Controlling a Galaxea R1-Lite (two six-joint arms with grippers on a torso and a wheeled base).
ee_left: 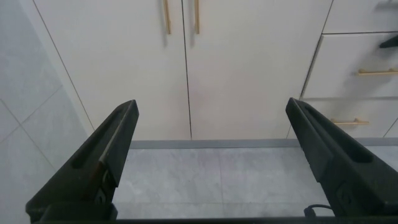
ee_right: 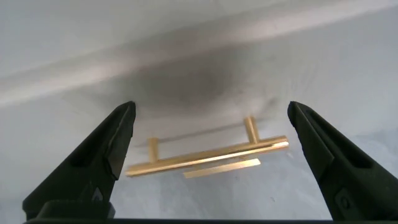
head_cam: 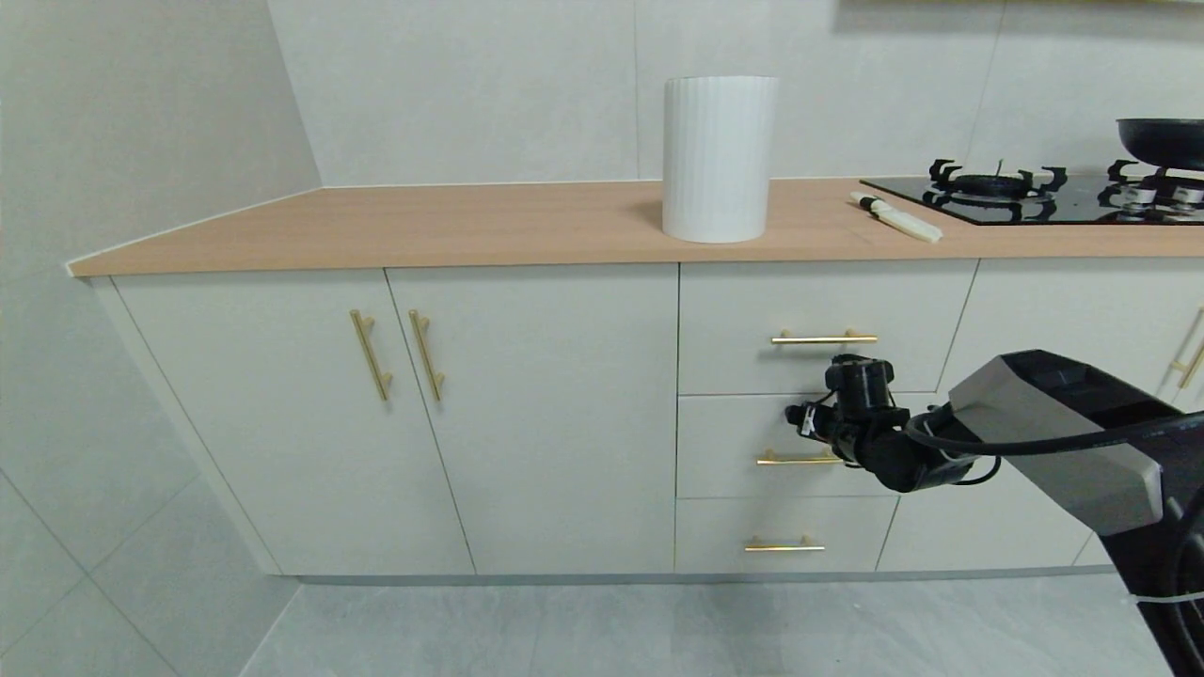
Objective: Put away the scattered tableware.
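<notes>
Masking one end of the drawer handle (head_cam: 790, 460), the right pincer (ee_right: 210, 124) gapes released, left pincer (ee_left: 211, 118) too.

Single loose utensil (head_cam: 895, 217): slim, cream-coloured, darker tip at its far end, type unclear. It lies flat on the counter (head_cam: 423, 226) in the upper right of the head view. It sits diagonally, far tip upper-left and near end lower-right, just beside the front-left corner of the black hob (head_cam: 1035, 202). White ribbed cylindrical container (head_cam: 720, 160) stands upright to its left, upper centre, near but not touching.
</notes>
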